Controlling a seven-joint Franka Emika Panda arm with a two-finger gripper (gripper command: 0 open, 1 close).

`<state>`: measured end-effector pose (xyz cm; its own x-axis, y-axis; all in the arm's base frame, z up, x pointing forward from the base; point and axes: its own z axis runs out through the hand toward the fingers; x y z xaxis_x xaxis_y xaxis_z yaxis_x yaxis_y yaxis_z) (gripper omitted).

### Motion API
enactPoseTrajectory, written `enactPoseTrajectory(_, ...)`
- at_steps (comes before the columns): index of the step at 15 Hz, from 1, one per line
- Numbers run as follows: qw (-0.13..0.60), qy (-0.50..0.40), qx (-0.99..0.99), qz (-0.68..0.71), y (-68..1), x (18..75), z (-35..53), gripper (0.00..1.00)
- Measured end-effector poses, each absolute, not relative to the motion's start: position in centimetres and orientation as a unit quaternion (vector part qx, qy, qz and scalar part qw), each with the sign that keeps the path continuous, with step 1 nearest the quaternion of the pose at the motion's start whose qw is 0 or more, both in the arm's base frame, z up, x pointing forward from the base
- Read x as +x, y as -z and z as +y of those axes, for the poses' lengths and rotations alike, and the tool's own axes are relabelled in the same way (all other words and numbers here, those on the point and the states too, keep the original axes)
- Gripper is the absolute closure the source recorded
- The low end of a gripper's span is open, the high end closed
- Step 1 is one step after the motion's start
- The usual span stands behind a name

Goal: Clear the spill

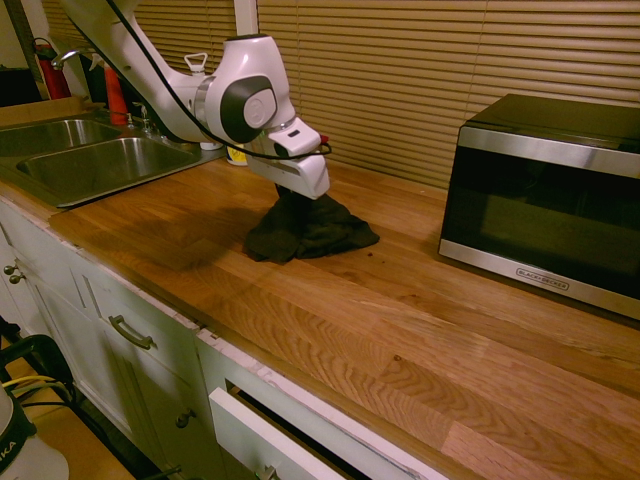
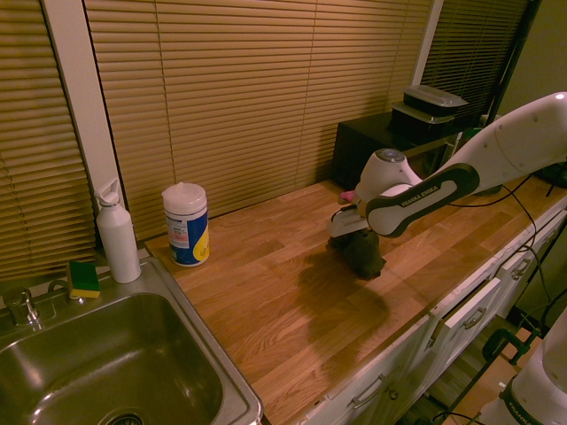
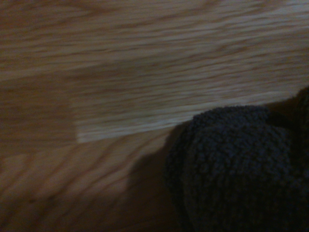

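Note:
A dark grey-black cloth lies bunched on the wooden countertop, its top pulled up into a peak. My gripper points down into that peak and is shut on the cloth, whose folds hide the fingertips. From the other side the cloth hangs under the gripper and rests on the wood. The wrist view shows the cloth's nubbly fabric against bare wood grain. The spill shows in no view; it is hidden or too small to make out.
A black and silver microwave stands at the back right, close to the cloth. A steel double sink lies to the left. Beside the sink are a wipes canister, a white bottle and a sponge.

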<state>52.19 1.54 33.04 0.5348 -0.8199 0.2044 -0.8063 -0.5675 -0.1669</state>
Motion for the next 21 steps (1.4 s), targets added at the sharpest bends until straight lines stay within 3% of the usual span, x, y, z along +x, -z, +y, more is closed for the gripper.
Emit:
enactPoseTrajectory(9, 0.031, 0.124, -0.906, 0.403, -33.3, 49.6, 17.9, 1.00)
enactPoseTrajectory(16, 0.030, 0.122, -0.916, 0.380, -33.9, 51.7, 25.0, 1.00)
enactPoseTrajectory(17, 0.028, 0.123, -0.917, 0.378, -33.9, 51.8, 25.7, 0.00)
enactPoseTrajectory(21, 0.026, 0.122, -0.918, 0.376, -33.6, 52.2, 26.5, 0.00)
